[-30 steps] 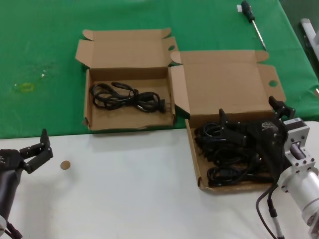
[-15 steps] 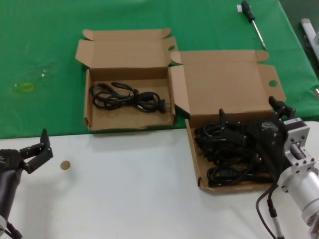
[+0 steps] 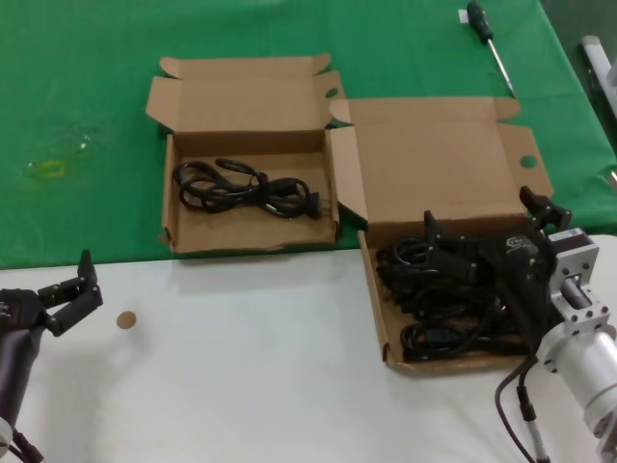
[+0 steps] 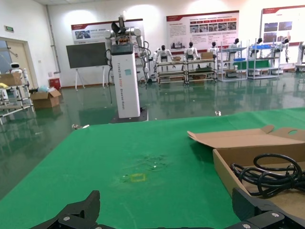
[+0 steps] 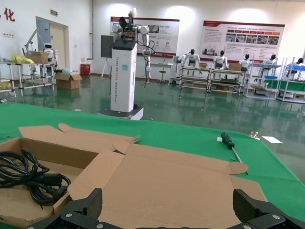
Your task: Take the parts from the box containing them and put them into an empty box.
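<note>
The right gripper (image 3: 487,231) is positioned over the wider box (image 3: 439,159), directly above the pile of black power cords (image 3: 434,309) lying in its tray. Its fingers are spread apart; one fingertip sits near the tray's rear left area and the other near the rear right corner, and no cord is clamped between them. The right wrist view confirms the released state, with both fingertips (image 5: 81,210) far apart at the frame's lower edge and the open lid of the wider box between them.

The left gripper (image 3: 72,289) is parked over the white table surface (image 3: 241,386), well apart from both boxes, with its fingers also spread. A small round brown disc (image 3: 126,320) lies on the white surface just beside it.

The narrower box (image 3: 246,96) sits on the green cloth (image 3: 77,77), its right wall touching the left lid flap of the wider box. One bundled cord (image 3: 243,188) lies inside its tray. The wider box straddles the border between green cloth and white surface.

A black-handled screwdriver (image 3: 490,43) lies on the green cloth behind the wider box, apart from it.
</note>
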Motion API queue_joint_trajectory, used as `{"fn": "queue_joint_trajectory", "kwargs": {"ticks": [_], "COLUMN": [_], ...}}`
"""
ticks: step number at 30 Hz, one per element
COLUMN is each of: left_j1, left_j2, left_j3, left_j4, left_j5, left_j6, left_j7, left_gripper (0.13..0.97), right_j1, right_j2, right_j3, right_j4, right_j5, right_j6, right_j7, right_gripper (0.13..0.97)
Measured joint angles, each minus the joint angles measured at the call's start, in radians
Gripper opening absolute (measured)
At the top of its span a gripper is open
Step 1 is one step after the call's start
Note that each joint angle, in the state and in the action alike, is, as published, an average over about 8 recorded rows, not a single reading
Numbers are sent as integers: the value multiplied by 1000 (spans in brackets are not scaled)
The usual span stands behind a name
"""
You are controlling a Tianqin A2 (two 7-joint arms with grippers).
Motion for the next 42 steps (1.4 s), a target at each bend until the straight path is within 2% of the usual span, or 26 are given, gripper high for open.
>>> {"fn": "queue_joint_trajectory", "kwargs": {"ticks": [42], "left_j1": [0], "left_j2": [0], "left_j3": [0], "left_j4": [0], "left_j5": [0], "left_j6": [0], "left_j7": [0], "left_gripper": [966], "right_j1": [0], "right_j2": [0], "right_j3": [0], "right_j4": [0], "right_j5": [0], "right_j6": [0], "right_j7": [0], "right_gripper": [966]}}
